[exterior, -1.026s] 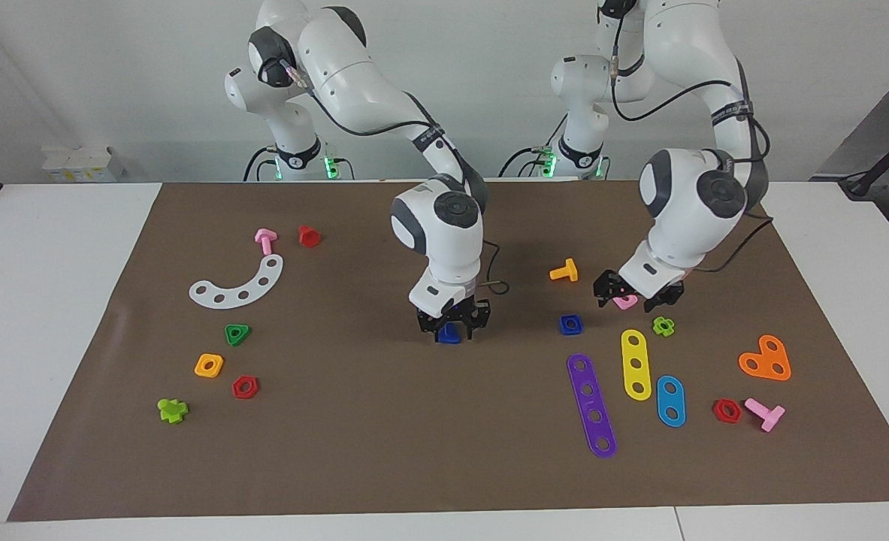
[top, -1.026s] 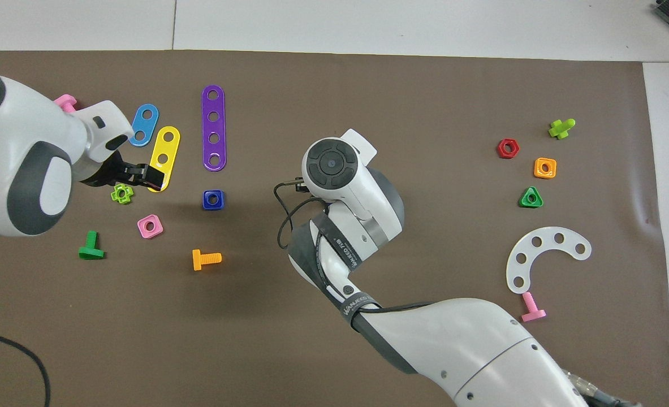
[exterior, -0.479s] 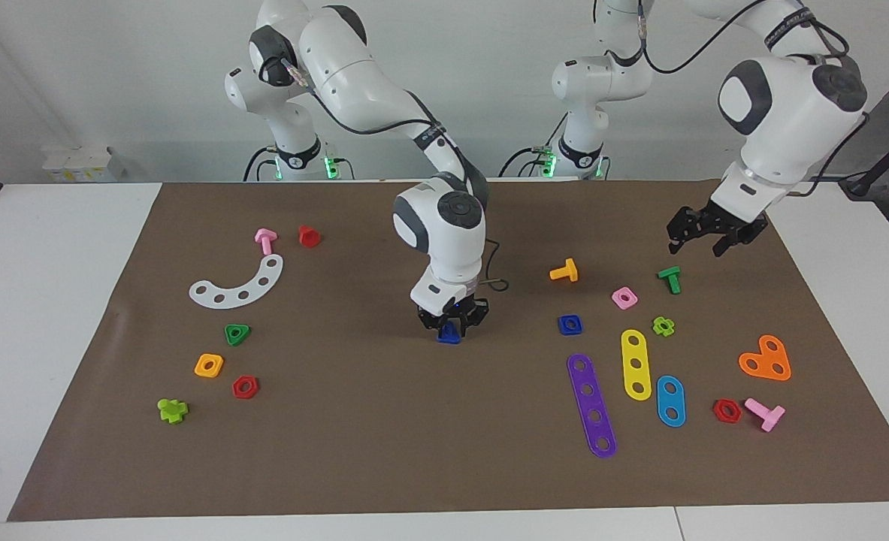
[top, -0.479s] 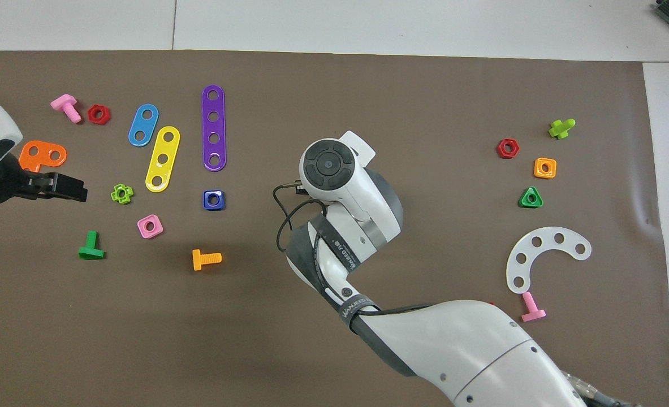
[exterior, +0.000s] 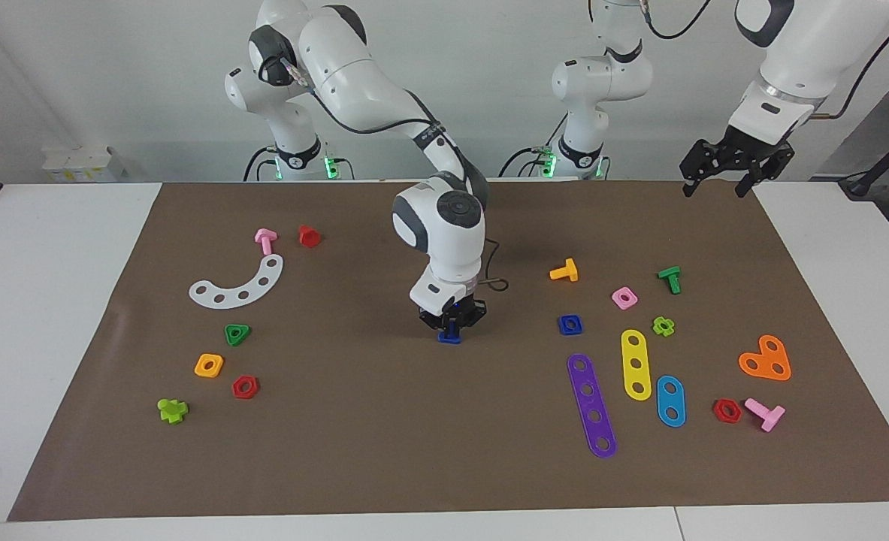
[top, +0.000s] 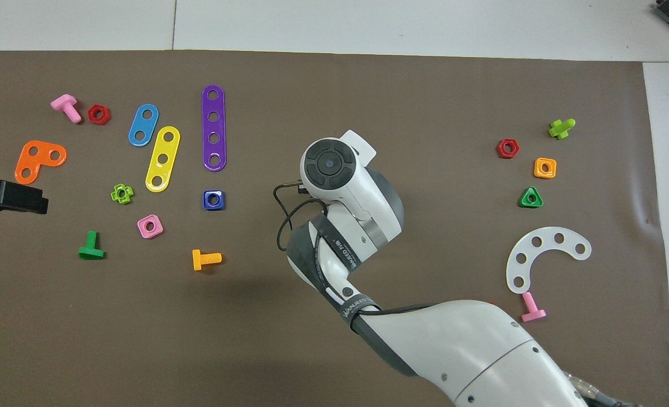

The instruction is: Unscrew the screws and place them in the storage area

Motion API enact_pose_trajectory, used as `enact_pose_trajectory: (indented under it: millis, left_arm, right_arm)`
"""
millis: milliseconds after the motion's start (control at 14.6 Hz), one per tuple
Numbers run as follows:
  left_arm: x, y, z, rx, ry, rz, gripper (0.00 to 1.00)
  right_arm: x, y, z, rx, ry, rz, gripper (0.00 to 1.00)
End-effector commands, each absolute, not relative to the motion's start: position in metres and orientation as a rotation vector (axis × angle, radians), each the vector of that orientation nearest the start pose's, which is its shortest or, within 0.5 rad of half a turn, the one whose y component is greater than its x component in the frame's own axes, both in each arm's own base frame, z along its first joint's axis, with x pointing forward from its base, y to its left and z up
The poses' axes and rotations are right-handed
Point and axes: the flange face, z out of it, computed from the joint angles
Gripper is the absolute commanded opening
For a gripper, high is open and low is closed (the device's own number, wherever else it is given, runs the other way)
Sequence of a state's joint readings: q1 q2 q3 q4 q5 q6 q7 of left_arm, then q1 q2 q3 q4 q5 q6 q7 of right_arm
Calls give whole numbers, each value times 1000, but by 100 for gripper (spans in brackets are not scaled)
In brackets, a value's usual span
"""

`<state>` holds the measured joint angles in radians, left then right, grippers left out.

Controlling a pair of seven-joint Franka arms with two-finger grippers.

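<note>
In the facing view, the right end effector (exterior: 452, 321) is down at the middle of the brown paper mat (exterior: 384, 451) on the bench (exterior: 53, 248), its fingers drawn in around the dark-blue screw (exterior: 449, 337), which sits on the mat directly under the fingertips; only the lower part of the screw shows below them. The left end effector (exterior: 736, 167) hangs high over the mat's edge at the left arm's end, fingers spread wide and gripping nothing. Toward that end lie a blue square nut (exterior: 570, 324), an orange bolt (exterior: 564, 271), a pink square nut (exterior: 624, 297), a green bolt (exterior: 669, 278) and a lime cross nut (exterior: 663, 325), loosely grouped on the mat. Farther from the robots than these are a purple strip (exterior: 591, 404), a yellow strip (exterior: 636, 364) and a blue strip (exterior: 670, 400).

In the overhead view, the right arm's wrist (top: 334, 169) covers its own end effector and the screw, so neither shows. One dark fingertip of the left end effector (top: 9, 196) enters at the edge, near the orange bracket (top: 38, 160). The blue square nut (top: 213, 199) lies between the wrist and the pink square nut (top: 150, 226), apart from both.
</note>
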<state>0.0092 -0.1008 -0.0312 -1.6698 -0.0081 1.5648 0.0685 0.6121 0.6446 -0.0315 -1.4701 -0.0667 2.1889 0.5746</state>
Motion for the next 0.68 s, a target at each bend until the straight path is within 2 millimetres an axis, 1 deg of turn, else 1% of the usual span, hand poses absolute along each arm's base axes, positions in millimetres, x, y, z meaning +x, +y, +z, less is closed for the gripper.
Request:
enact_pose_trajectory:
  millis: [0,68,137,205,274,342,411,479,547,616]
  left_arm:
    - [526,-21,632,-3120,114,29,100]
    - [526,-22,632,-3120,119,21,100]
    - [526,-24,633,-3120,124,19,100]
    - [527,-23,631,-3120,122,19,100]
    - [527,-24,631,-3120,124,21,100]
    - [526,-24,631,-3119,126,21,100]
    - [526,-24,630,-3119,131,24,100]
    - [526,-24,629,-3118,148,24,100]
    - [526,-24,630,-3118,150,22,100]
    - [525,-24,630,-3118,150,22,100]
  right_arm:
    - [606,386,313,-3174,-124,-161,0]
    - [609,383,317,-3174,-117,-167,0]
    - [613,375,332,-3169,-96,-192,0]
    - [618,360,349,-3162,-62,-212,0]
    - [626,339,370,-3153,-23,-237,0]
    - [631,315,388,-3148,-8,-254,0]
    - [635,286,401,-3149,-12,-262,0]
    - [638,254,408,-3155,-18,-260,0]
    - [639,223,412,-3159,-29,-248,0]
    - [640,194,412,-3158,-34,-231,0]
